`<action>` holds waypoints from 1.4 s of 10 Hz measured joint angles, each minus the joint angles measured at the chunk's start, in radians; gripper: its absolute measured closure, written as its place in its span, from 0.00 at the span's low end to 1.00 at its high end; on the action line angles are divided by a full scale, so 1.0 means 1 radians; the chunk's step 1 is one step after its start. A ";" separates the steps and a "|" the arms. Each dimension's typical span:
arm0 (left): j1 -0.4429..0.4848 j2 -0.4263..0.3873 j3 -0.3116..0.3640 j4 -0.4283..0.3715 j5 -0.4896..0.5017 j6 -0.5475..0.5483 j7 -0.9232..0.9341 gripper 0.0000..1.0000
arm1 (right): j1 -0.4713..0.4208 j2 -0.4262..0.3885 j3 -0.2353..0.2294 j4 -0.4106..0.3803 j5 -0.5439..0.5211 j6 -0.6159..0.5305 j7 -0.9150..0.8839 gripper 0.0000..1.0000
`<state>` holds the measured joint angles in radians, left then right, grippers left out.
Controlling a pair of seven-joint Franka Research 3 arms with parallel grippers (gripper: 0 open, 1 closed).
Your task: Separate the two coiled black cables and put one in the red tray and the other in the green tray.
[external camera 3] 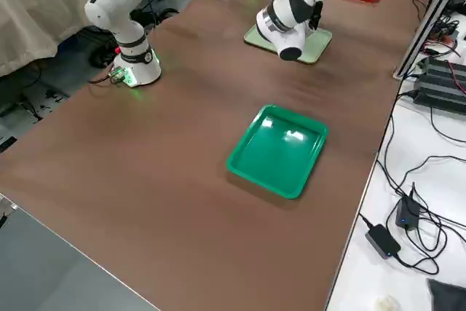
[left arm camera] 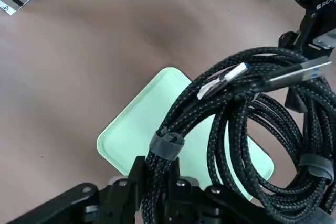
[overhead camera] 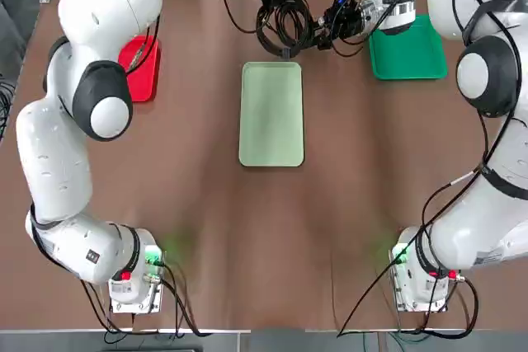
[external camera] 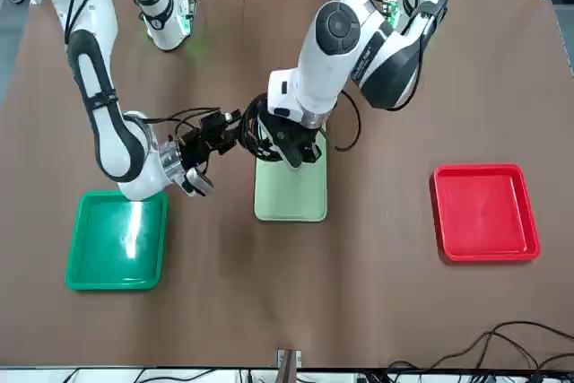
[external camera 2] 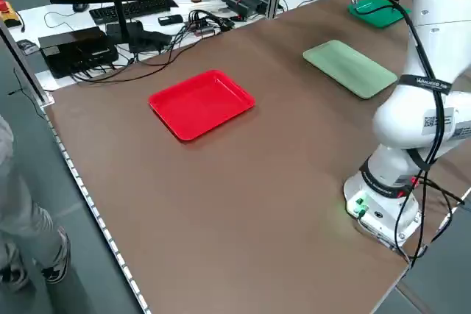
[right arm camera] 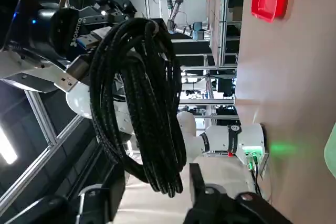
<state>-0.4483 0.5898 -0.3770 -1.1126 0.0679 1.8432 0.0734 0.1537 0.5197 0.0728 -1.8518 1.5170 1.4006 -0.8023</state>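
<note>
The coiled black cables point(overhead camera: 285, 22) hang together as one bundle in the air above the far end of the pale mint tray point(overhead camera: 271, 113). My left gripper point(left arm camera: 160, 182) is shut on the loops of the cables point(left arm camera: 252, 114). My right gripper point(external camera: 235, 127) reaches in from the green tray's side. Its fingers point(right arm camera: 197, 179) straddle the bottom of the hanging coils point(right arm camera: 142, 93), and a gap shows on one side. The red tray point(overhead camera: 142, 80) lies far left and the green tray point(overhead camera: 408, 59) far right; both hold nothing.
The mint tray point(external camera: 289, 199) lies at the table's middle, under the bundle. Beyond the far edge are loose wires, a keyboard and boxes point(external camera 2: 140, 31). A person's leg point(external camera 2: 22, 211) shows beside the table on my left side.
</note>
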 joint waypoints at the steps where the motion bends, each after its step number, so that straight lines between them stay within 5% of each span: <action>1: 0.000 0.000 0.000 0.001 0.000 0.000 0.000 0.78 | 0.000 0.000 0.000 0.000 0.000 0.000 0.000 0.49; 2: 0.000 0.000 0.000 0.003 0.000 0.000 0.000 0.78 | 0.000 0.000 -0.001 0.000 0.001 0.000 0.004 0.69; 5: 0.000 0.000 0.000 0.007 0.000 -0.001 0.000 0.78 | 0.000 -0.001 -0.001 0.000 0.001 0.000 0.015 0.83; 10: 0.001 0.000 -0.001 0.008 -0.003 -0.001 -0.001 0.78 | -0.001 -0.024 -0.007 0.005 -0.018 0.004 0.114 0.83; 14: 0.000 0.000 -0.009 0.020 -0.011 0.002 -0.019 0.78 | -0.042 -0.066 -0.018 0.057 -0.168 0.015 0.283 0.83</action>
<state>-0.4484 0.5899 -0.3859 -1.0928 0.0565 1.8452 0.0545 0.1117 0.4533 0.0552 -1.7953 1.3494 1.4151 -0.5195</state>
